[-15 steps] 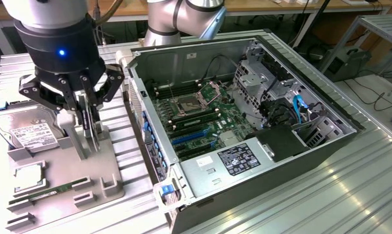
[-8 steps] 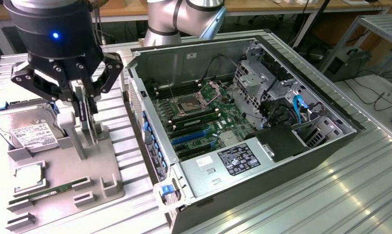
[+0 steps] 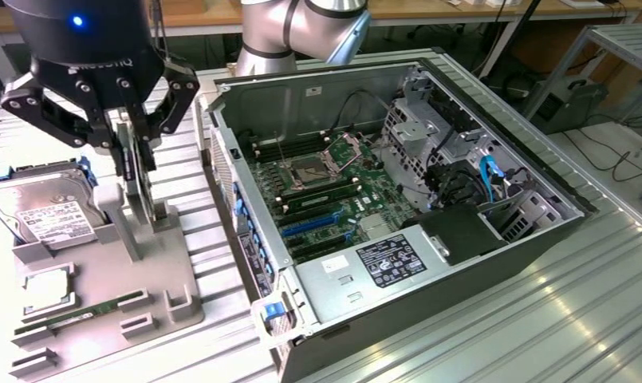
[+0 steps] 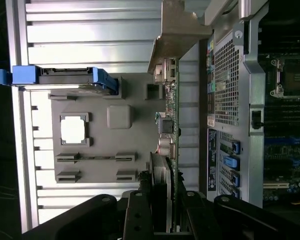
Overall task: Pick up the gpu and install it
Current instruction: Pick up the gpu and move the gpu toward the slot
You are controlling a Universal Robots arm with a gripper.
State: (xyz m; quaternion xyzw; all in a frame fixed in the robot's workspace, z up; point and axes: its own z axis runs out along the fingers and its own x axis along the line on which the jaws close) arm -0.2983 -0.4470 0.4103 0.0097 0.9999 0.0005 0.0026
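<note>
My end effector (image 3: pixel 129 152) is clamped narrow on the gpu (image 3: pixel 142 191), gripping its top edge. The card stands upright, lower edge at the grey holder (image 3: pixel 97 271), beside the hard drive (image 3: pixel 39 207). The open case (image 3: pixel 332 287) sits at the exterior view's right.
</note>
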